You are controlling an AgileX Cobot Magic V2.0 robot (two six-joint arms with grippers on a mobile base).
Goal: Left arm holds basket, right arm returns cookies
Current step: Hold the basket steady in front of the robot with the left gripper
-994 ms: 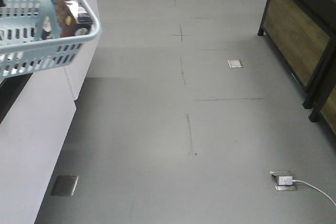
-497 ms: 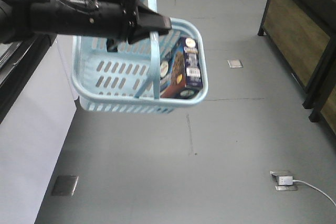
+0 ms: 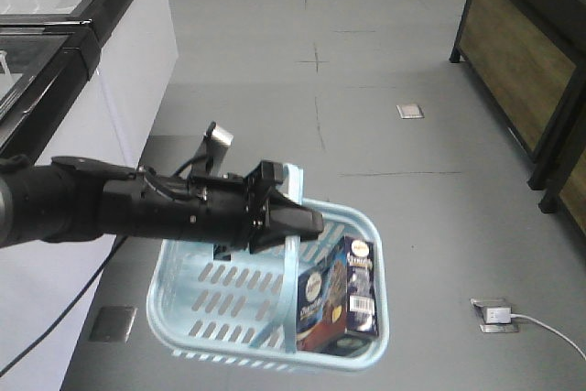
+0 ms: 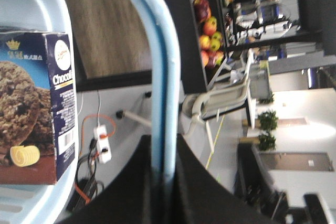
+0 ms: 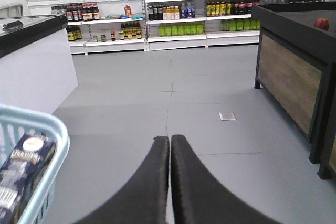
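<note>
My left arm (image 3: pixel 128 208) reaches in from the left of the front view, and my left gripper (image 3: pixel 307 223) is shut on the pale blue loop handle (image 4: pixel 163 77) of the light blue basket (image 3: pixel 197 318), which hangs low over the floor. The navy cookies box (image 3: pixel 352 295) stands in the basket's right end; it also shows in the left wrist view (image 4: pixel 37 103) and the right wrist view (image 5: pixel 23 174). My right gripper (image 5: pixel 169 140) is shut and empty, right of the basket rim (image 5: pixel 55 135). The right arm does not show in the front view.
A white freezer counter (image 3: pixel 82 89) runs along the left. A dark wooden display stand (image 3: pixel 526 61) stands at the right. Floor sockets (image 3: pixel 494 315) with a white cable lie at the lower right. Shelves of bottles (image 5: pixel 178 11) line the far wall.
My left arm has swung the basket from the top left corner down and to the right, to low over the floor in the middle. The cookies box stayed inside it.
</note>
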